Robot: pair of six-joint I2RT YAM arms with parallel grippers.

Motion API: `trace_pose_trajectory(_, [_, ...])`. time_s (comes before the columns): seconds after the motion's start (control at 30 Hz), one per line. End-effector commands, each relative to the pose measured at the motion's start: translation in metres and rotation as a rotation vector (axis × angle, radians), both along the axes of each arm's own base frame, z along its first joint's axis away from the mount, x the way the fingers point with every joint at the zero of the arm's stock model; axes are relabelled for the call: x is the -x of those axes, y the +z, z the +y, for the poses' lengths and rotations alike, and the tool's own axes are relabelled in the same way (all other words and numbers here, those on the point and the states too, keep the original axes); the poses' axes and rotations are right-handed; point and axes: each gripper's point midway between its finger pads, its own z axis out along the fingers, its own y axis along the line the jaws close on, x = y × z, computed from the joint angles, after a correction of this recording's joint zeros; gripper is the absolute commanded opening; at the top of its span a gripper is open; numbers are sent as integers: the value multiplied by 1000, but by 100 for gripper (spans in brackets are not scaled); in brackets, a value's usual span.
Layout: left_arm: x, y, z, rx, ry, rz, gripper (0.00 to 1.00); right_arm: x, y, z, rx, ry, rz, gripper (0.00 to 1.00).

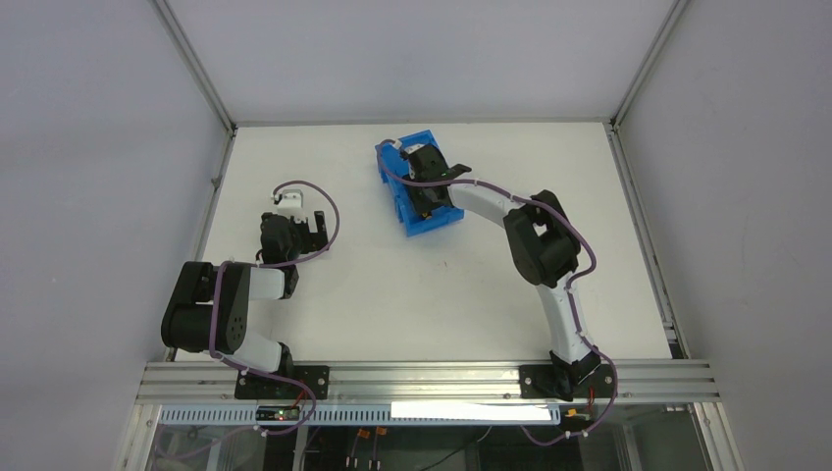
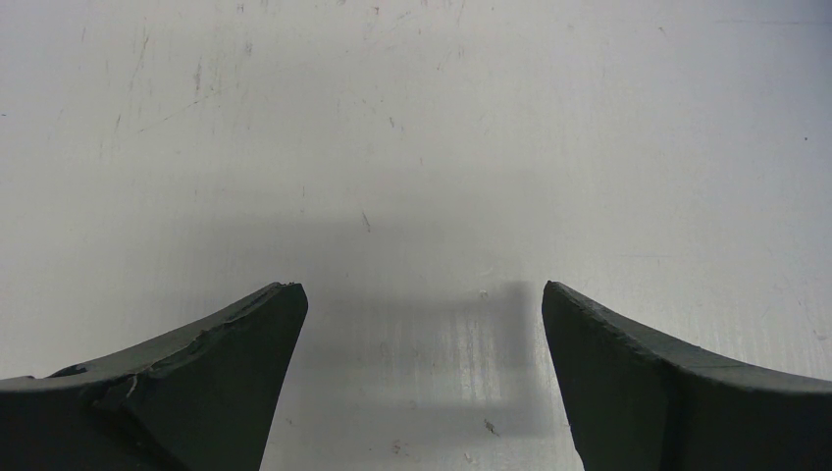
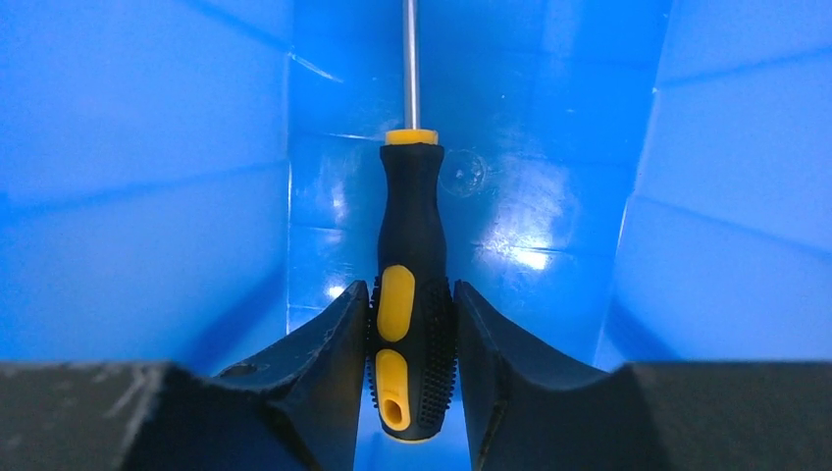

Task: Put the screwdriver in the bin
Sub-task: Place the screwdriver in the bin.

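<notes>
The blue bin [image 1: 394,186] stands at the far middle of the table. My right gripper [image 1: 428,192] reaches down into it. In the right wrist view my right gripper [image 3: 411,294] is shut on the screwdriver [image 3: 410,226], both fingers pressed against the black and yellow handle. The thin grey shaft points away toward the bin's far inner wall [image 3: 510,177]. Blue walls surround the gripper on both sides. My left gripper [image 1: 294,228] is open and empty over the bare table at the left; its fingertips [image 2: 275,314] stand wide apart.
The white table [image 1: 392,294] has a raised metal frame along its edges. The left arm is folded near the table's left edge. The right arm stretches from the near right corner to the bin.
</notes>
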Motion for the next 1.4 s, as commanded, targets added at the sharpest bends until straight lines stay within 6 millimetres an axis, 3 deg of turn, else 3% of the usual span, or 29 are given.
trace_pose_trajectory(0.0, [-10, 16, 1, 12, 0, -52, 100, -15, 34, 8, -48, 3, -86, 42])
trace_pose_trajectory(0.17, [-10, 16, 1, 13, -1, -52, 100, -15, 51, 4, -51, -6, -110, 56])
trace_pose_trajectory(0.47, [-10, 16, 1, 13, -1, -52, 100, -13, 92, -3, -61, -27, -153, 57])
trace_pose_trajectory(1.0, [-9, 16, 1, 13, -3, -51, 100, 6, 216, -9, -97, -11, -265, 64])
trace_pose_trajectory(1.1, [-10, 16, 1, 12, -1, -52, 100, 12, 243, -10, -114, -9, -297, 71])
trace_pose_trajectory(1.17, [-10, 16, 1, 13, 0, -52, 100, 15, 259, -12, -120, -10, -318, 96])
trace_pose_trajectory(1.37, [-10, 16, 1, 12, -1, -52, 100, 27, 293, -15, -159, 5, -344, 99])
